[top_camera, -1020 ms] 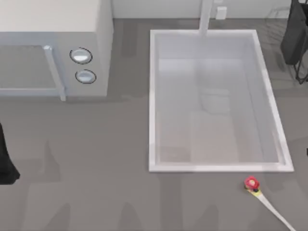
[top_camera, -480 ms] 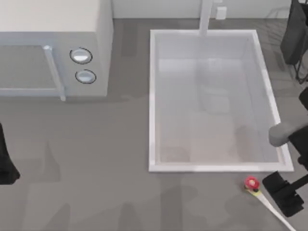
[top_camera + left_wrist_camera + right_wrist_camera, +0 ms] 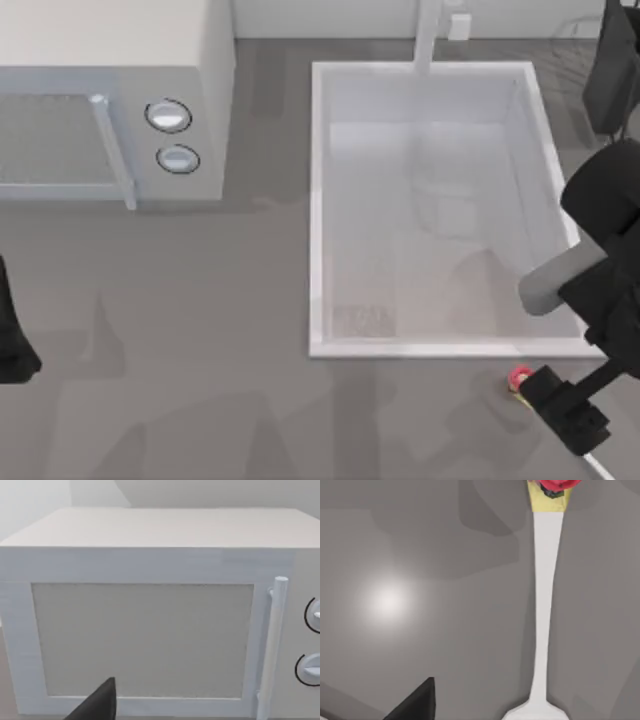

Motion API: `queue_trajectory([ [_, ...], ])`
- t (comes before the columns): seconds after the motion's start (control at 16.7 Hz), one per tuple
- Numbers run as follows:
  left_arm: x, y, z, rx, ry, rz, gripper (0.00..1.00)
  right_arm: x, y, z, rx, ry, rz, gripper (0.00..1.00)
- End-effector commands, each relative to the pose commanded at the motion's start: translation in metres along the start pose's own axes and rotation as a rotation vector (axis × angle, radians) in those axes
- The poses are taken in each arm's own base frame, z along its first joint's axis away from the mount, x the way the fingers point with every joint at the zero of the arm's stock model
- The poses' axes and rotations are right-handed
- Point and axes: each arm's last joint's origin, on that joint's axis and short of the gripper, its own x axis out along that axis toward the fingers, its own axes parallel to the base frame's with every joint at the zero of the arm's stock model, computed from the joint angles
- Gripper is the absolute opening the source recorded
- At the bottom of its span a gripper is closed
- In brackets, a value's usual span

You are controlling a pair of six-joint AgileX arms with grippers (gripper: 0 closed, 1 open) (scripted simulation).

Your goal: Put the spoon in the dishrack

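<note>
While the right gripper point(image 3: 565, 415) hangs low over the near right corner of the table point(image 3: 200, 330), the spoon point(image 3: 521, 379) lies flat beneath it, its red-pink end poking out just beside the sink basin's point(image 3: 315, 200) front rim. Whether those fingers are parted or closed, I cannot tell. From the right wrist camera the spoon point(image 3: 543, 595) stretches along bare grey tabletop, red end and yellow neck at one edge of the picture, cream handle widening at the other, with clear surface on both sides of it and one dark fingertip point(image 3: 415, 702) off to the side, not touching. Between spoon and far corner stands the white basin, and the right arm's own bulk crosses its right wall. Further back, thin dark wires of the dishrack point(image 3: 570, 35) show at the far right corner. Over on the left, the left gripper point(image 3: 12, 335) sits parked at the table's edge, its camera facing the microwave point(image 3: 150, 625) door and handle.
</note>
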Motion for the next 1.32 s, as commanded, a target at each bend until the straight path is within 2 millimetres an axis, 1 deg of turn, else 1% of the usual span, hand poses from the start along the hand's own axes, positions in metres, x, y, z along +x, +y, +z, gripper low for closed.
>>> queue_trajectory([
  [0.18,0.0,0.0,0.0,0.0,0.0,0.0,1.0,0.001,-0.001,-0.001,0.005,-0.002,0.0,1.0],
  [0.3,0.0,0.0,0.0,0.0,0.0,0.0,1.0,0.01,-0.001,0.001,0.002,0.003,0.0,1.0],
  [0.42,0.0,0.0,0.0,0.0,0.0,0.0,1.0,0.028,-0.001,0.003,0.0,0.003,0.0,1.0],
  [0.6,0.0,0.0,0.0,0.0,0.0,0.0,1.0,0.063,-0.001,0.006,0.0,-0.01,-0.001,1.0],
  [0.72,0.0,0.0,0.0,0.0,0.0,0.0,1.0,0.083,0.0,0.004,0.0,-0.011,-0.001,1.0],
  [0.84,0.0,0.0,0.0,0.0,0.0,0.0,1.0,0.096,0.0,0.001,0.0,-0.003,0.0,1.0],
  [0.9,0.0,0.0,0.0,0.0,0.0,0.0,1.0,0.099,0.0,0.0,0.0,0.0,0.0,1.0],
  [1.14,0.0,0.0,0.0,0.0,0.0,0.0,1.0,0.1,0.0,0.0,0.0,0.0,0.0,1.0],
  [1.32,0.0,0.0,0.0,0.0,0.0,0.0,1.0,0.1,0.0,0.0,0.0,0.0,0.0,0.77],
])
